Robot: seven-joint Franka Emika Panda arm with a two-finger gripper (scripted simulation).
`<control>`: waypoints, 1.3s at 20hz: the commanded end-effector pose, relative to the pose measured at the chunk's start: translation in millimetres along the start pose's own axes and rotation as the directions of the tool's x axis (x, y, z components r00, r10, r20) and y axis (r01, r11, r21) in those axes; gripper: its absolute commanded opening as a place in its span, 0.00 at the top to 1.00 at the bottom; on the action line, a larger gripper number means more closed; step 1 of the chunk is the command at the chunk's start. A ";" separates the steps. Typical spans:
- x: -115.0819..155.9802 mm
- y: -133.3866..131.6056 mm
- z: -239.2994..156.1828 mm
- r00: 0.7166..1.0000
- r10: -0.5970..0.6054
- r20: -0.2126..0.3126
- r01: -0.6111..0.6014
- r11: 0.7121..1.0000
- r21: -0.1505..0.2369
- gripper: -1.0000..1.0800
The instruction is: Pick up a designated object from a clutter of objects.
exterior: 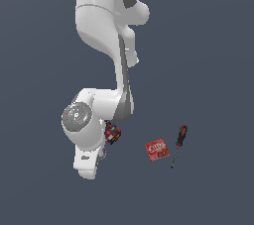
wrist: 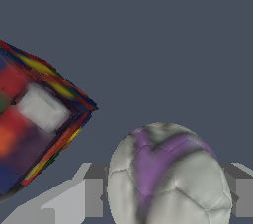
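Observation:
The designated object, a white-grey ball [wrist: 170, 178] with purple markings, fills the gap between my gripper's [wrist: 169, 196] two grey fingers [wrist: 94, 196], which press on its two sides. The gripper is shut on the ball. In the exterior view the arm's white hand [exterior: 87, 162] hangs low and hides the fingers and nearly all of the ball. The multicoloured cube [exterior: 112, 133] of the clutter sits right beside the hand, and it looms close beside the ball in the wrist view [wrist: 39, 119]. I cannot tell whether the ball rests on the floor.
A flat red packet [exterior: 157, 150] with a white label lies toward the exterior view's right. Just past it lies a screwdriver [exterior: 178, 144] with a red and black handle. The floor is plain dark grey.

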State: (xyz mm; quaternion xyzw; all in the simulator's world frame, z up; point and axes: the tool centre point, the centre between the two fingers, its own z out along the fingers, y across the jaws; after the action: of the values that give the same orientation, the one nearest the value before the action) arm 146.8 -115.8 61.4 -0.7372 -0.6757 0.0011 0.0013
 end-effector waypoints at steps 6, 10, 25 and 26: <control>-3.1 -31.3 -37.4 1.000 0.000 0.001 0.000 1.000 -0.002 1.00; -5.1 -53.1 -62.3 1.000 0.000 0.001 0.000 1.000 -0.002 1.00; -12.8 -138.4 -161.4 1.000 0.000 0.002 0.000 1.000 -0.002 1.00; -13.3 -144.2 -168.3 1.000 0.000 0.002 0.000 1.000 -0.002 1.00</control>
State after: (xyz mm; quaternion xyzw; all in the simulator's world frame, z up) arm 11.4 -116.7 219.2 -0.7373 -0.6755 0.0012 0.0005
